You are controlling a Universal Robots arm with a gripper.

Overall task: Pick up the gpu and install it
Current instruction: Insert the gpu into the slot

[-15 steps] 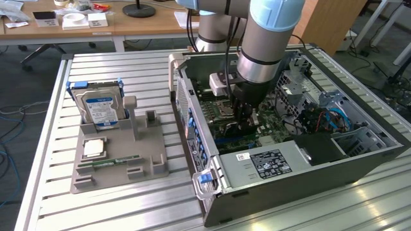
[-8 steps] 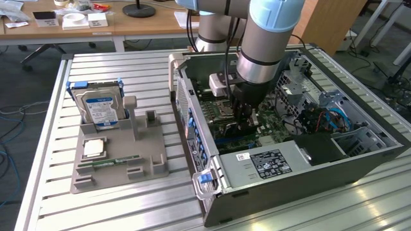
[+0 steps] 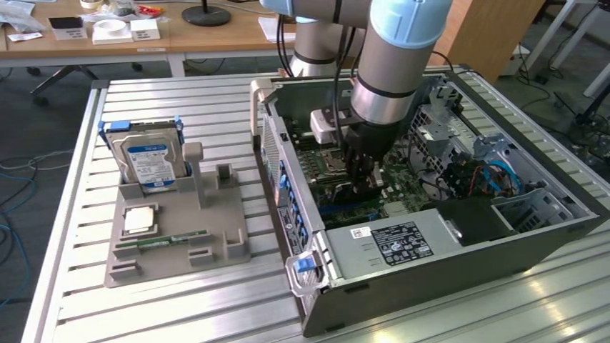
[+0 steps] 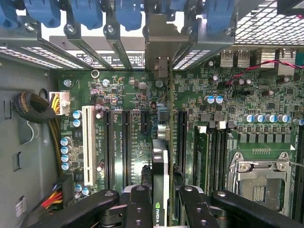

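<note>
Arm vertical, wrist pointing straight down, gripper (image 4: pixel 160 199) fingers clamped on a held card.

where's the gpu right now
The gpu stands edge-on between the gripper's fingers inside the open computer case, over the motherboard slots, on the exterior view's right.

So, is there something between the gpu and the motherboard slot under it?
Nothing visible does. The gripper holds the gpu edge-on over the motherboard, bracket toward the rear slot covers. The black slots beside it look free.
</note>
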